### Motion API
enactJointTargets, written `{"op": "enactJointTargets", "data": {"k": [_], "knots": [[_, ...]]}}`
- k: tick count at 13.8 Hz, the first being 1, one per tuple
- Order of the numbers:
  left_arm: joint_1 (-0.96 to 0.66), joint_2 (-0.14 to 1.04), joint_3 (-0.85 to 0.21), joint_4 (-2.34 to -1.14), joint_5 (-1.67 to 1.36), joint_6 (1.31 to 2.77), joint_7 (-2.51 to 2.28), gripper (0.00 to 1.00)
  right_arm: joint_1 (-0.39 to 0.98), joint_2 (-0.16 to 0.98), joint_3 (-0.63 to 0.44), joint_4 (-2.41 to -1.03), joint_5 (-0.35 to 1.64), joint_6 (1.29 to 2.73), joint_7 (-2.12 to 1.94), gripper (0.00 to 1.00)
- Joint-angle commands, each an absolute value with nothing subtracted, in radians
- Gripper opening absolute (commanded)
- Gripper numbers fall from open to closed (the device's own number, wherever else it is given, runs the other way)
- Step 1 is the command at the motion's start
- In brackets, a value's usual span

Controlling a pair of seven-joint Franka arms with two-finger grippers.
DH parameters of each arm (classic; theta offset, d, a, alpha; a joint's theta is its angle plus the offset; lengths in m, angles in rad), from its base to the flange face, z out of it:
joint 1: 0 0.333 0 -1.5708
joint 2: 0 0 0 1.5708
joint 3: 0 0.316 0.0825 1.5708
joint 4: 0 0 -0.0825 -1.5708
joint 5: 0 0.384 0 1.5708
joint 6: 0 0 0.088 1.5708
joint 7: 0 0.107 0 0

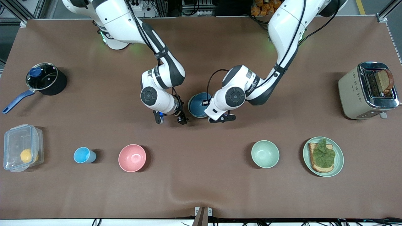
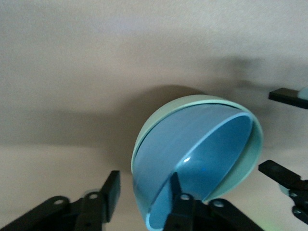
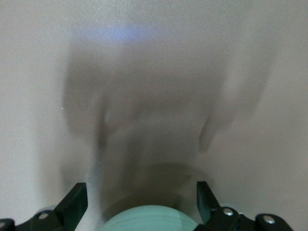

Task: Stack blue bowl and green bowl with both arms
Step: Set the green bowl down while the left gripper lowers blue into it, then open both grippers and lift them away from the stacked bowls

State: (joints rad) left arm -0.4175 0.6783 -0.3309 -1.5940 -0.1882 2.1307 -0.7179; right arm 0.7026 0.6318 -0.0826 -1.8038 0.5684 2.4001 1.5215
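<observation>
My left end effector [image 2: 142,204] hangs spread over the middle of the bench [image 1: 201,188], one finger inside the blue bowl [image 2: 202,163] and one outside, so the rim lies between them but is not pinched. The blue bowl sits tilted inside the green bowl [image 2: 248,161], the pair directly below me, apparently stacked. My right end effector [image 3: 142,199] is just beside them, fingers apart around nothing, the green bowl's wall at its tips.
</observation>
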Motion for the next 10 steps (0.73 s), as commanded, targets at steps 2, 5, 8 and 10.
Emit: {"op": "enactJointTargets", "data": {"k": [2,5,8,10], "knots": [[-0.411,0.58,-0.316,-1.598,-0.131,2.1,-0.738,1.0,0.703,0.623,-0.081,-1.819,0.592,2.411,1.509,1.0],[-0.353,0.511,-0.314,-1.592,-0.046,2.037,-0.738,1.0,0.701,0.617,-0.081,-1.819,0.592,2.399,1.508,1.0],[-0.255,0.466,-0.316,-1.583,0.058,1.985,-0.73,1.0,0.683,0.577,-0.093,-1.821,0.575,2.283,1.452,1.0],[-0.209,0.445,-0.316,-1.577,0.125,1.979,-0.729,1.0,0.664,0.532,-0.15,-1.821,0.572,2.133,1.367,1.0]]}}
